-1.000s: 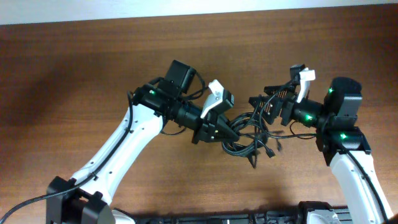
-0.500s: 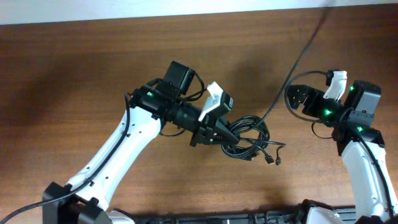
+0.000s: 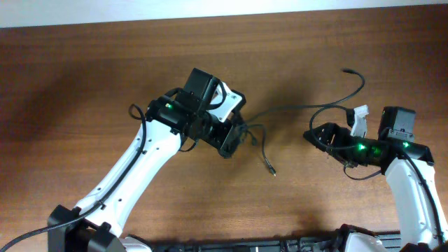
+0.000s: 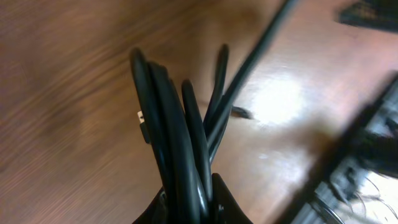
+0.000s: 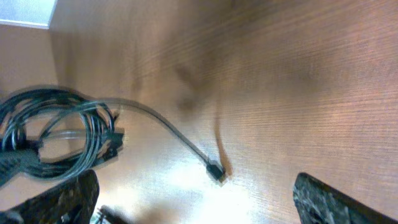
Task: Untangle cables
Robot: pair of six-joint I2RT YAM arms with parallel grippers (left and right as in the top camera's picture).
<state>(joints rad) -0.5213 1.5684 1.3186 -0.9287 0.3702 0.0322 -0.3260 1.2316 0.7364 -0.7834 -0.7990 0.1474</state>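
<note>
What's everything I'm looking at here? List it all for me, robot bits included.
table: one, brown wood, under everything.
pale strip: one, whitish, along the table's far edge.
cables: one black bundle, number of cords unclear, pinched at the left arm's tip.
loose strand: one, black, running from the bundle towards the right arm and curling past it.
plug ends: two, dark, just below and right of the bundle in the overhead view.
left arm: one, white and black.
right arm: one, white and black.
left fingers: black, shut on the cables.
right fingers: black, spread open, holding nothing.
</note>
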